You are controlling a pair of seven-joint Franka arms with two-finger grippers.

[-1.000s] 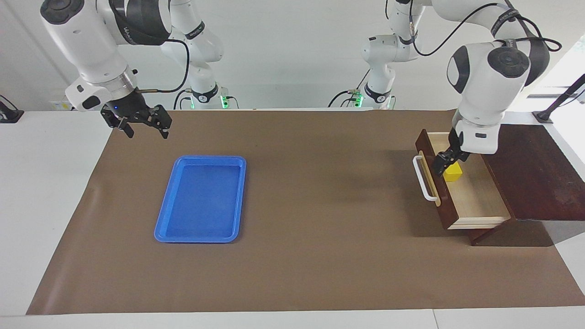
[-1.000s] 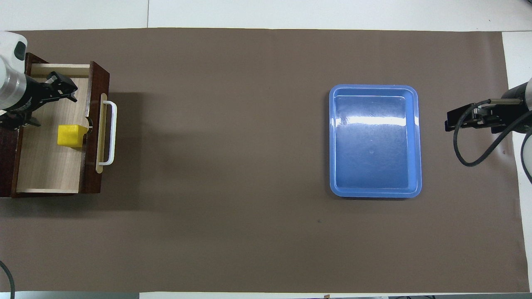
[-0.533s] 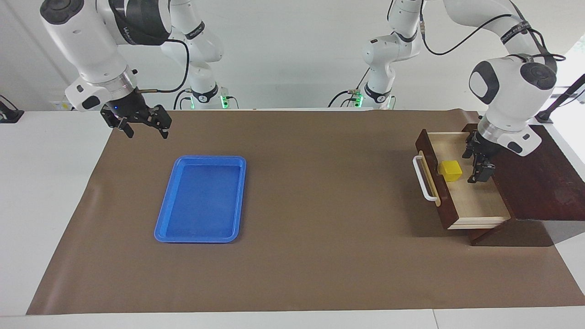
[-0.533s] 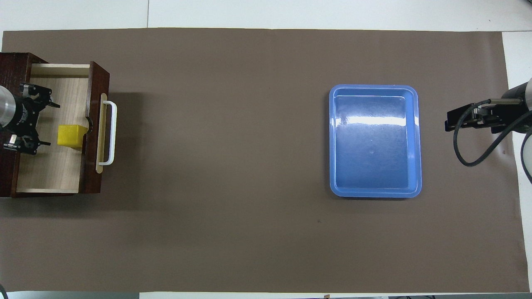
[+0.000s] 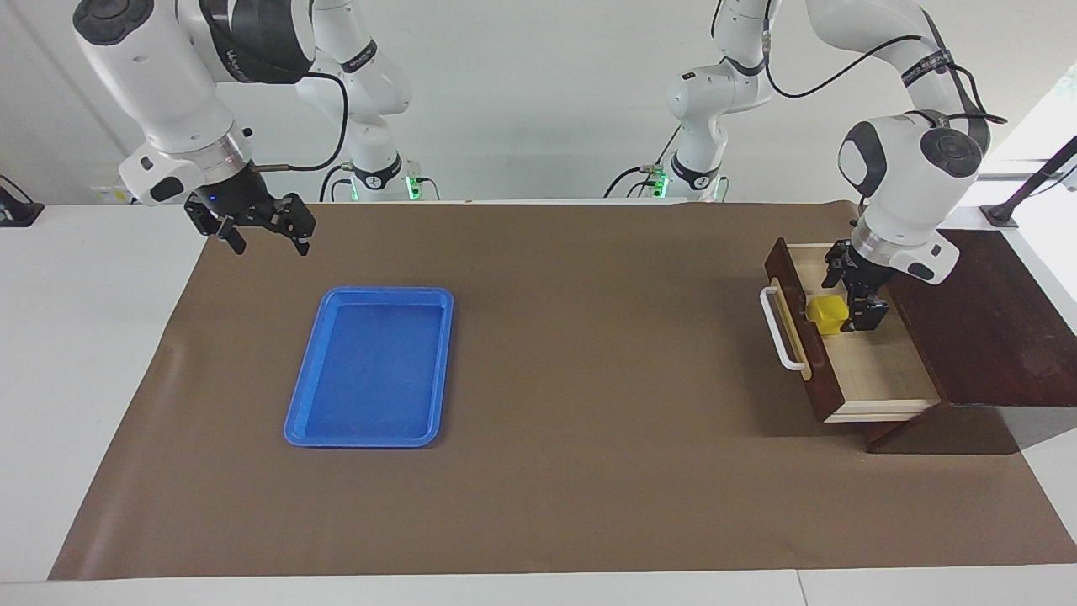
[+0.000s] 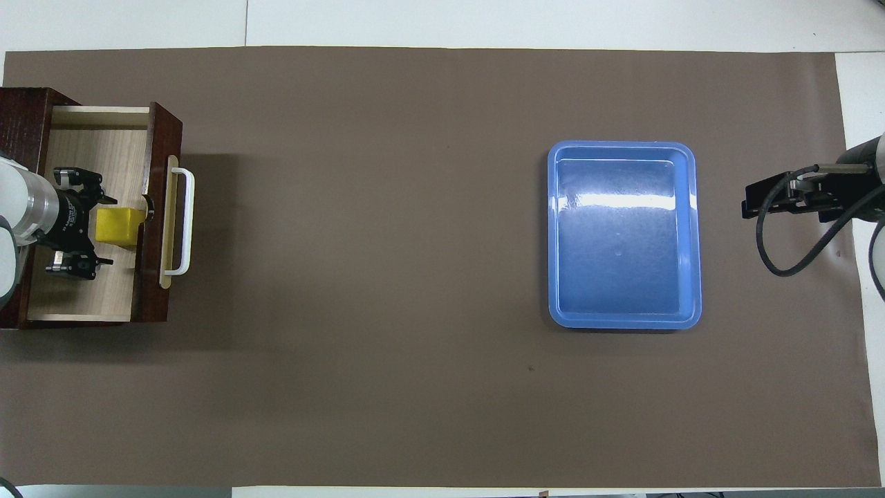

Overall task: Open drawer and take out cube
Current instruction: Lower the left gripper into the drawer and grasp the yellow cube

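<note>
Yellow cube [image 5: 827,313] sits against the open drawer [image 5: 875,370] front, left gripper [image 5: 851,295] spread around it, right gripper [image 5: 262,232] spread, idle at 11 o'clock of blue tray [image 5: 294,421].

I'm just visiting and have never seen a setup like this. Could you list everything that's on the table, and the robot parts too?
Mat: one, brown, covering most of the white table.
Box: one, dark wood, at the left arm's end of the table.
Drawer: one, dark reddish-brown front, white handle, pale inside; pulled open out of the box.
Cube: one, yellow, in the drawer, against its front wall.
Tray: one, blue, empty, toward the right arm's end of the table.
Left gripper: one, black, open, down in the drawer with its fingers on either side of the cube.
Right gripper: one, black, open, waiting above the mat's edge near the tray.
</note>
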